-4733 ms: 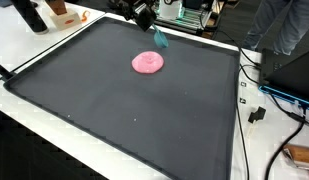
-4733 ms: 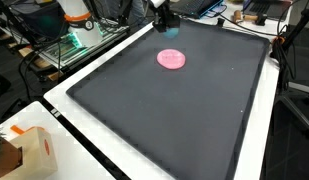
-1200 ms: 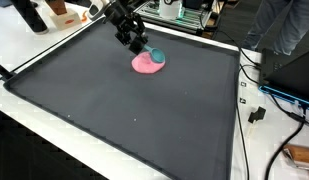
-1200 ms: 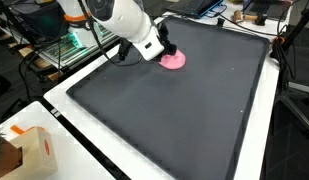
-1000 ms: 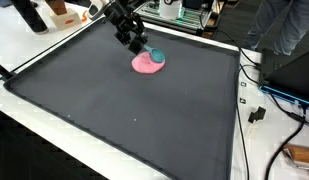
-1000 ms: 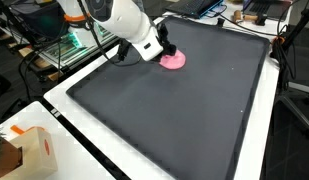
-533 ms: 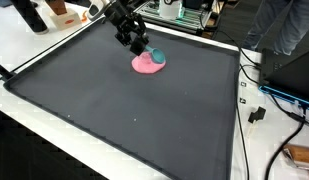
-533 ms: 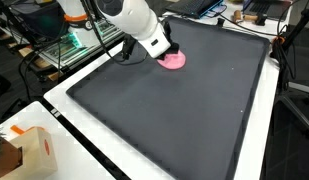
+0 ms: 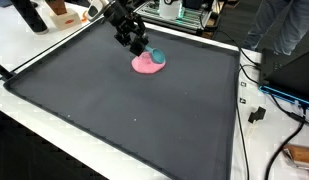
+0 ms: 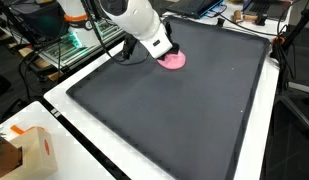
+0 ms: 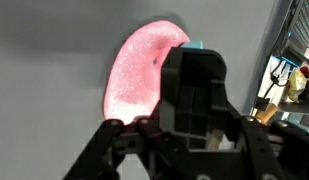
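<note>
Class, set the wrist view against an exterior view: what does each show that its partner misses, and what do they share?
Only the wrist view: the pink disc close up and glowing bright, with the black housing of the jaws filling the foreground. Only an exterior view: the whole black mat, the white table around it, cables at the side and the robot arm. Shared: the pink disc, the small teal thing at its edge, and the jaws beside it. The jaws are holding the teal thing; how far they are open cannot be told.

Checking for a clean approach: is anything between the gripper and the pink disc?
Only the teal object held in the gripper, right at the pink disc's edge. Nothing else visible on the black mat lies between them.
</note>
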